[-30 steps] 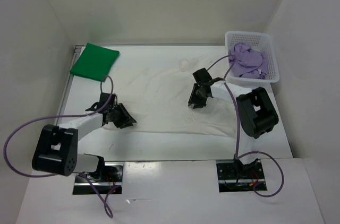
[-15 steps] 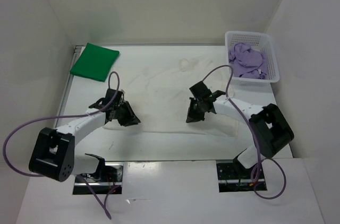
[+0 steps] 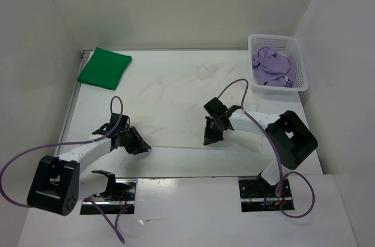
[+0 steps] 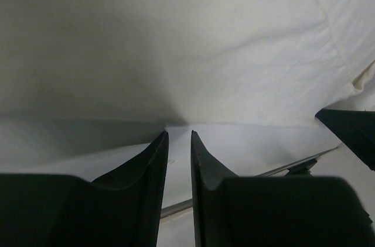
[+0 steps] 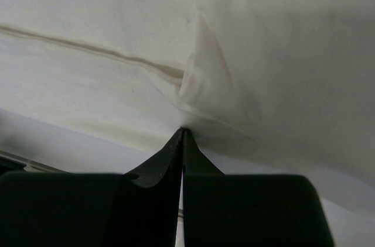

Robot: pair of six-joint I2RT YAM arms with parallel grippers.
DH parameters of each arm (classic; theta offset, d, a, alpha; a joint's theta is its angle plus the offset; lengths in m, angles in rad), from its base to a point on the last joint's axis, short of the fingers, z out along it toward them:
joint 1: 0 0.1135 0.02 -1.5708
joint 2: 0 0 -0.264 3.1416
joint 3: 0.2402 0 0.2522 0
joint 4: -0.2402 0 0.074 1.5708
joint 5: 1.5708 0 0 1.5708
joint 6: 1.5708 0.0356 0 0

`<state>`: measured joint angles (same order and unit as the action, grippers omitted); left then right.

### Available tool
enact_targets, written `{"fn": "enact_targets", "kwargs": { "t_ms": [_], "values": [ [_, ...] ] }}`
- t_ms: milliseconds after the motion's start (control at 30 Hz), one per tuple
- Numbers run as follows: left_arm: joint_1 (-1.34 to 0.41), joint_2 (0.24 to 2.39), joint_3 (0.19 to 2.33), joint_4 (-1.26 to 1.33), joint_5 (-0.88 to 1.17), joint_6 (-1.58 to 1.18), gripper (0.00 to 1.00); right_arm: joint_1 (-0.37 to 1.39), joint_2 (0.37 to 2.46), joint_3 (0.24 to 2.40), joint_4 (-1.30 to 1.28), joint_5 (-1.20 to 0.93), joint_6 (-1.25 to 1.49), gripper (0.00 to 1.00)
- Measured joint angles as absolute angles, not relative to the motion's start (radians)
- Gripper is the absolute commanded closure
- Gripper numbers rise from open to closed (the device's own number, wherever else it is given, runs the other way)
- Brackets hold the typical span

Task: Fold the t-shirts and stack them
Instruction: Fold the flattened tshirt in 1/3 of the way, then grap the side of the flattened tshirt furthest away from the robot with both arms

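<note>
A white-cream t-shirt (image 3: 176, 98) lies spread flat over the middle of the table. My right gripper (image 3: 207, 139) is at the shirt's near hem, shut on a pinch of it. In the right wrist view the cloth (image 5: 263, 54) puckers at the closed tips (image 5: 182, 130). My left gripper (image 3: 142, 148) sits low at the shirt's near left edge. Its fingers (image 4: 178, 134) stand a narrow gap apart with only table between them, and the cloth's edge (image 4: 205, 42) lies just beyond the tips. A folded bright green t-shirt (image 3: 104, 67) rests at the far left. A light purple t-shirt (image 3: 270, 67) is bunched in the basket.
The white lattice basket (image 3: 301, 62) stands at the far right corner. A metal rail (image 3: 72, 106) runs along the table's left side. White walls close in the left, back and right. A strip of bare table (image 3: 193, 162) lies between the shirt and the arm bases.
Both grippers moved toward the shirt's near edge. The right gripper's jaws closed on the near hem. The left gripper moved toward me to the near left edge.
</note>
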<state>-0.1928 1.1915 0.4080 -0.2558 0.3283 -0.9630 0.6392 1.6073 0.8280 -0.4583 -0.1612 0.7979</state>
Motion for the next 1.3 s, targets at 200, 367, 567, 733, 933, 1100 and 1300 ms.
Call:
{"fn": "enact_targets", "kwargs": {
  "t_ms": [200, 367, 567, 733, 933, 1100, 1300],
  "values": [
    [-0.193, 1.116, 0.387, -0.376, 0.324, -1.007, 0.73, 0.715, 1.603, 0.813, -0.452, -0.193, 0.802, 0.96],
    [-0.191, 1.093, 0.404, -0.455, 0.342, -1.020, 0.76, 0.739, 1.580, 0.797, -0.496, -0.219, 0.805, 0.87],
    [-0.173, 1.187, 0.762, -0.475, 0.317, -0.960, 0.70, 0.705, 1.580, 0.914, -0.625, -0.198, 0.749, 0.74],
    [-0.073, 1.409, 1.124, -0.273, 0.174, -0.897, 0.55, 0.624, 1.556, 0.990, -0.617, -0.225, 0.702, 0.96],
    [0.006, 1.802, 1.366, -0.200, -0.007, -0.839, 0.51, 0.461, 1.547, 1.052, -0.612, -0.245, 0.666, 0.95],
    [0.030, 2.088, 1.612, -0.266, -0.111, -0.776, 0.48, 0.371, 1.579, 1.187, -0.587, -0.253, 0.618, 0.91],
    [0.030, 2.258, 1.822, -0.306, -0.191, -0.685, 0.47, 0.295, 1.617, 1.210, -0.575, -0.286, 0.591, 0.81]
  ]
}}
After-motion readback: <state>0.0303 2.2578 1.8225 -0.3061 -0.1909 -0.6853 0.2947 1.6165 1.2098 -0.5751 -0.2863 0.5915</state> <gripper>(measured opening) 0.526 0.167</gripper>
